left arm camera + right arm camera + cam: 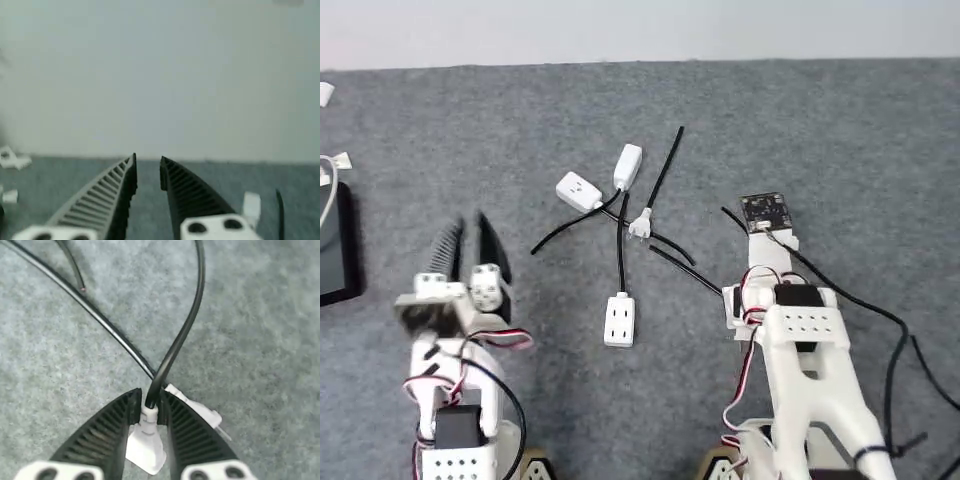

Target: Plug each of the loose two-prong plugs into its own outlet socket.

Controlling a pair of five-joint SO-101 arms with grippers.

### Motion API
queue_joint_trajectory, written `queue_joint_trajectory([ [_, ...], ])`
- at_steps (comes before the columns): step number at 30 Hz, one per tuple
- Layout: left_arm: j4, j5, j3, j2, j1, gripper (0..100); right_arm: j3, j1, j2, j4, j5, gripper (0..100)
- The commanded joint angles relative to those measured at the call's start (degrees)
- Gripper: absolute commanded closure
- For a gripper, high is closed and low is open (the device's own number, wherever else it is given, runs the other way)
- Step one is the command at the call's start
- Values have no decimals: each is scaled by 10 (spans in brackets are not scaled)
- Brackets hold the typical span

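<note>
My right gripper (149, 392) is nearly closed, pinching a white plug (145, 442) between its jaws, with the plug's black cord (192, 315) running out past the tips. My left gripper (148, 159) stands a little apart, holding nothing. A loose plug (640, 226) lies between my two grippers, near a socket (619, 320).

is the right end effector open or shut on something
Shut on the white plug: in the right wrist view the right end effector grips it on both sides where its black cord enters.
</note>
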Motion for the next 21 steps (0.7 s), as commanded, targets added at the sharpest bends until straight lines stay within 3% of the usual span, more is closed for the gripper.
queue_joint_trajectory([
  [1,164,5,-8,-10,22,987,-35,-15,-71,25,-18,991],
  [10,383,3,-25,-5,49,987,70,-118,-289,1,-20,991],
  [21,342,2,-49,135,54,985,110,-233,-312,-142,-73,991],
])
